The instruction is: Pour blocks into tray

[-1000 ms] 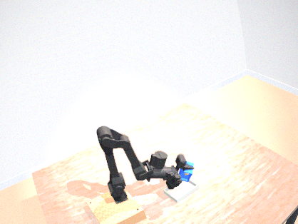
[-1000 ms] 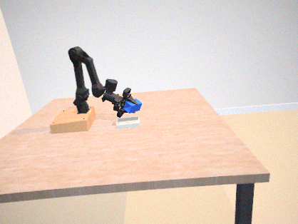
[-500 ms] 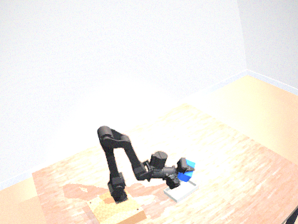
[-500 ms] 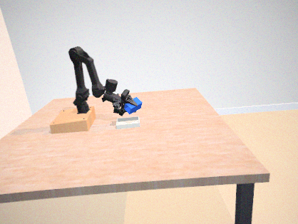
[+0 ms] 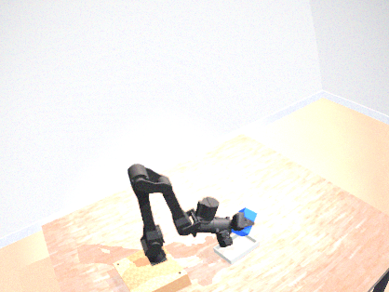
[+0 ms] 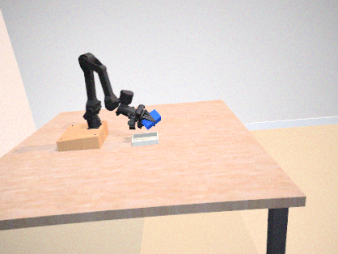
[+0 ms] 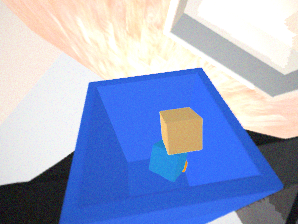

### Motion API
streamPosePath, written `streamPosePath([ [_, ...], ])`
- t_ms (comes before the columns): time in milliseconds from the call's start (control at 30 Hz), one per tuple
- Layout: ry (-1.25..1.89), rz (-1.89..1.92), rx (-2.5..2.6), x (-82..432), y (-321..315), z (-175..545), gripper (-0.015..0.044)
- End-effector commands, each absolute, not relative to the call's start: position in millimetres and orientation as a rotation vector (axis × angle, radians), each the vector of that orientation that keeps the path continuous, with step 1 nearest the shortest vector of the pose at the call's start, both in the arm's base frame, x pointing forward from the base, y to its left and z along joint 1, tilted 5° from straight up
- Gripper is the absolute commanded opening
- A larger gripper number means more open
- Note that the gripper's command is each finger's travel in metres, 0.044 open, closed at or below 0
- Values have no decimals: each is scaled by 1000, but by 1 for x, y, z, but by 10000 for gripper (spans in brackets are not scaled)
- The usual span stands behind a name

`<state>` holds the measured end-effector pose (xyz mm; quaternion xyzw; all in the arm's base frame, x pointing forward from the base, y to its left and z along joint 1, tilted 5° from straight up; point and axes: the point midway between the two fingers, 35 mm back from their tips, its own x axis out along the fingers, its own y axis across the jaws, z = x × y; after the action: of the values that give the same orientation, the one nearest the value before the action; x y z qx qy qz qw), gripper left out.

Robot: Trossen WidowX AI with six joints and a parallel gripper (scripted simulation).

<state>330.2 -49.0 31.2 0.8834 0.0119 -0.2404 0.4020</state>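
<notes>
My gripper [image 5: 246,223] [image 6: 149,118] is shut on the blue cup [image 5: 249,216] [image 6: 154,115] [image 7: 150,100] and holds it in the air, tilted. In the top and exterior views the cup hangs above the tray [image 5: 245,254] [image 6: 145,142] [image 7: 225,57], toward its far right part. The wrist view looks into the cup's open mouth. A tan block [image 7: 182,134] and a light blue block [image 7: 167,162] are inside, with a sliver of an orange block [image 7: 185,166] behind them. The tray is shallow and pale grey. Its inside is partly visible and no block shows there.
The arm's wooden base block [image 5: 154,274] [image 6: 81,137] is left of the tray. The wooden table's [image 5: 321,219] [image 6: 182,178] front edge shows in the exterior view. The tray's wall is near the upper right of the cup in the wrist view.
</notes>
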Motion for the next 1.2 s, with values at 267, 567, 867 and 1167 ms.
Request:
streamPosePath([
  [267, -54, -631, 2472, 332, -49, 32, 0],
  [567, -121, -654, 2661, 332, -49, 32, 0],
  [867, -195, -673, 2849, 333, -49, 31, 0],
  [1167, -226, -678, 2922, 333, -49, 31, 0],
])
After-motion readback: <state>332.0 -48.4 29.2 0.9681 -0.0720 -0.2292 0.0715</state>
